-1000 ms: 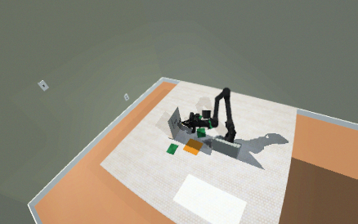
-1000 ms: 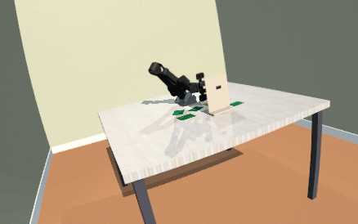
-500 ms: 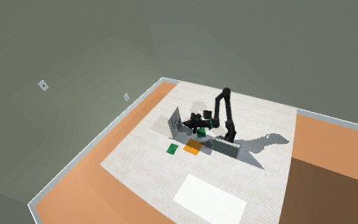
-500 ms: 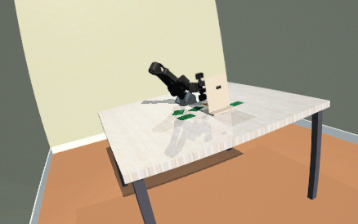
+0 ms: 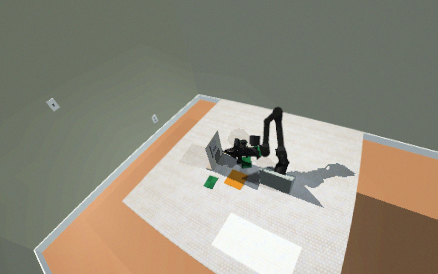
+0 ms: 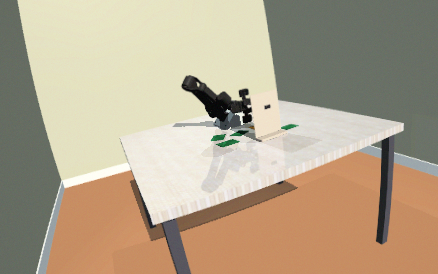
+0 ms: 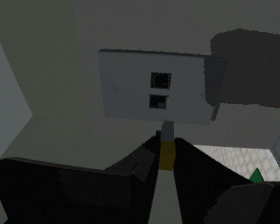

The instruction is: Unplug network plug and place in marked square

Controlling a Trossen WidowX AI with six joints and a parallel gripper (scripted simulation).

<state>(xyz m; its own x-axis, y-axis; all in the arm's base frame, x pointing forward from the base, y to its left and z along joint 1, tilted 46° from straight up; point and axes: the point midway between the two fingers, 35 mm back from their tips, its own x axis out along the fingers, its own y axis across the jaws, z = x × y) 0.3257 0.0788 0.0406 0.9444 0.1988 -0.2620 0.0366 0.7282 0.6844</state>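
Wrist view shows my pincer point(image 7: 165, 152) clamped on the network plug point(image 7: 167, 140), whose grey front end sticks out past a yellow band pinched between my two dark fingers. Ahead of the plug stands the upright panel point(image 7: 131, 90), with two dark sockets point(image 7: 160, 80) stacked one above the other near its middle. The plug's tip sits at the socket plate's lower edge in this view, apart from the sockets, so it is out of the panel and held in the air.

From the top view, my arm point(image 5: 276, 140) reaches from its base toward the panel point(image 5: 214, 148), with the pincer point(image 5: 236, 148) just beside the panel's face. On the table point(image 5: 316, 215) below lie an orange square point(image 5: 235, 179) and a green patch point(image 5: 210, 182), with another green patch point(image 5: 246, 161) under my wrist.

From the exterior view, the pincer point(image 6: 248, 106) hangs above the table point(image 6: 326, 130), close to the panel point(image 6: 266, 115). Whether the plug touches anything but my fingers I cannot tell there; it is too small.
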